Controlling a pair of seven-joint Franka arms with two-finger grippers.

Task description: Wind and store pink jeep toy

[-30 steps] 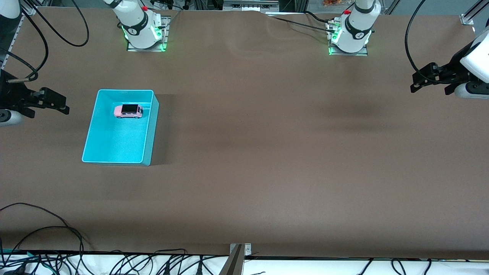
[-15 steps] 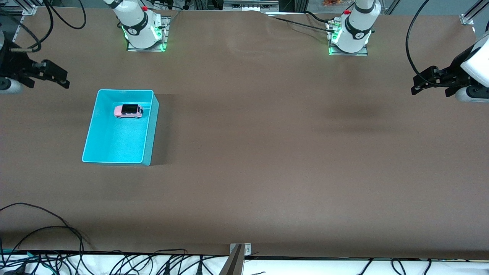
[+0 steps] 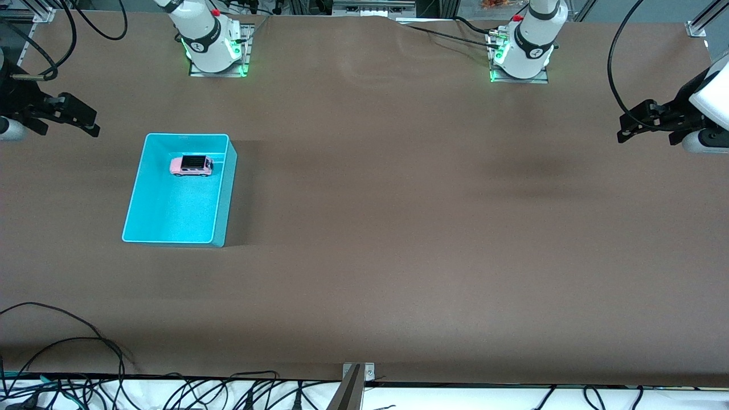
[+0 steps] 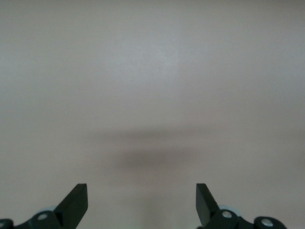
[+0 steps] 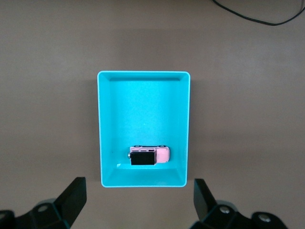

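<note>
The pink jeep toy, with its black roof up, sits inside the turquoise bin, in the end of the bin farther from the front camera. The right wrist view shows the jeep in the bin too. My right gripper is open and empty over bare table, beside the bin toward the right arm's end; its jaws stand wide apart. My left gripper is open and empty over bare table at the left arm's end, and its wrist view shows only the table.
Brown table cover all around the bin. Both arm bases stand along the table's edge away from the camera. Black cables lie at the near edge on the right arm's side.
My right gripper has moved away from the front camera, toward the robots' edge of the table. My left gripper has hardly moved. The jeep and bin have not moved.
</note>
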